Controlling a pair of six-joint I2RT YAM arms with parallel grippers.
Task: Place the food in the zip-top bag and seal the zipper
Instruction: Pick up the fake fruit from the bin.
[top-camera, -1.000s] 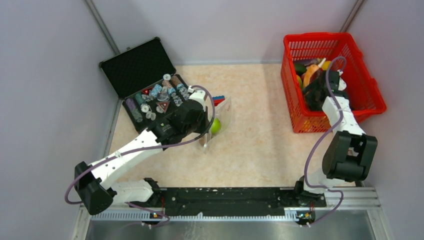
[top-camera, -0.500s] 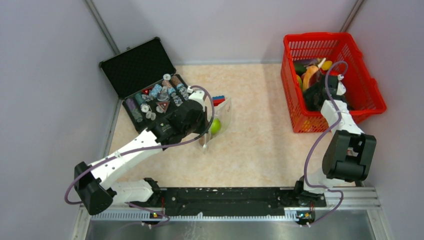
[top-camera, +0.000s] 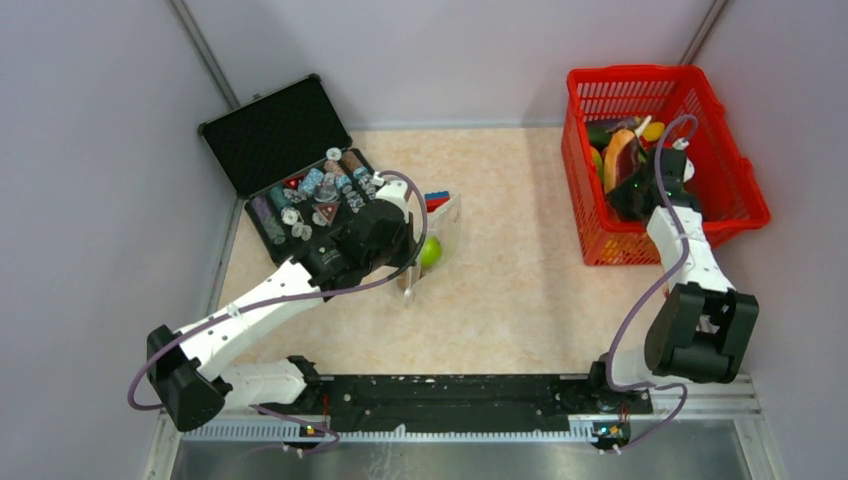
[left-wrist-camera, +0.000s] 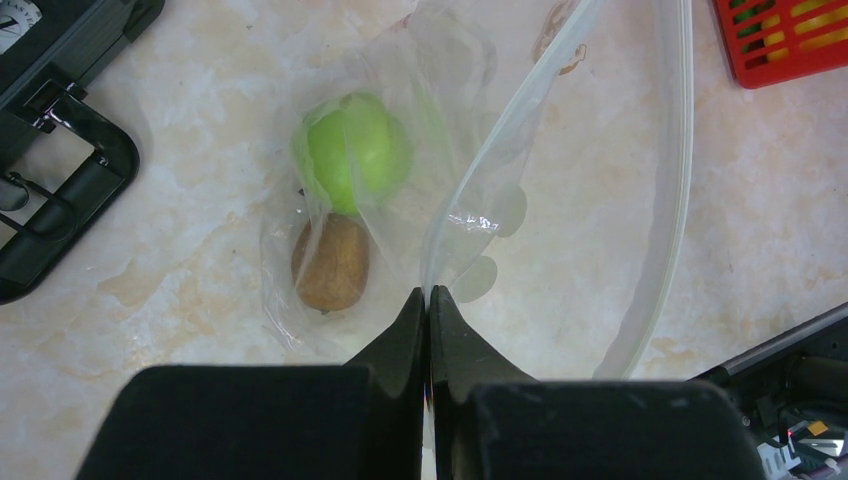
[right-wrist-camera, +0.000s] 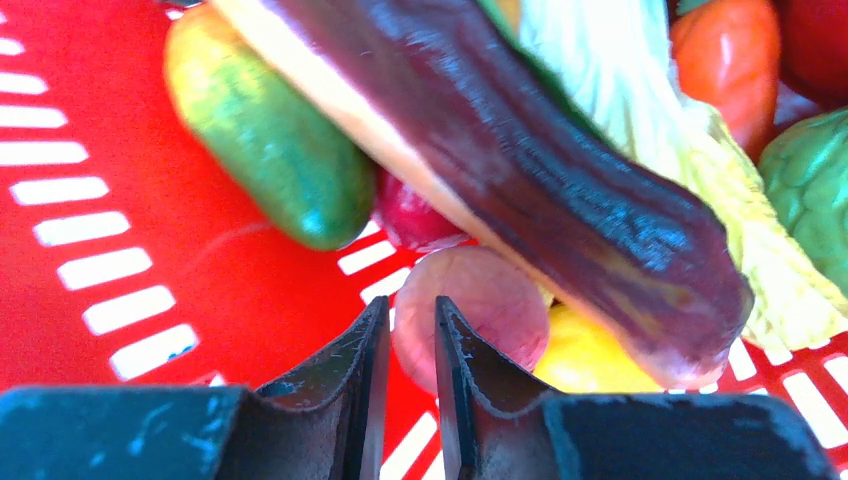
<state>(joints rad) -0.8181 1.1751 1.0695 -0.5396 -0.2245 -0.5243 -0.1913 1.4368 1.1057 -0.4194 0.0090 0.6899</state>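
Overhead, far left on the table (top-camera: 520, 300): black case (top-camera: 275, 135), lid open, holding stacked and loose poker chips. Left of centre: zip-top bag (top-camera: 442, 228), clear film, mouth held up. Far right: red mesh basket (top-camera: 700, 100), toy food heaped inside.

Left wrist: left gripper (left-wrist-camera: 428, 305), fingers pressed shut on one lip of the bag mouth. Zipper (left-wrist-camera: 682, 140), a whitish strip, curves along the other lip. Inside are a green round fruit (left-wrist-camera: 355, 150) and a brown oval piece (left-wrist-camera: 331, 262).

Right wrist: right gripper (right-wrist-camera: 412, 330), fingers a sliver apart and holding nothing, inside the basket. Beyond it are a glossy purple eggplant (right-wrist-camera: 560, 170), a green cucumber-shaped piece (right-wrist-camera: 270, 140) and a pale pink disc (right-wrist-camera: 480, 300).
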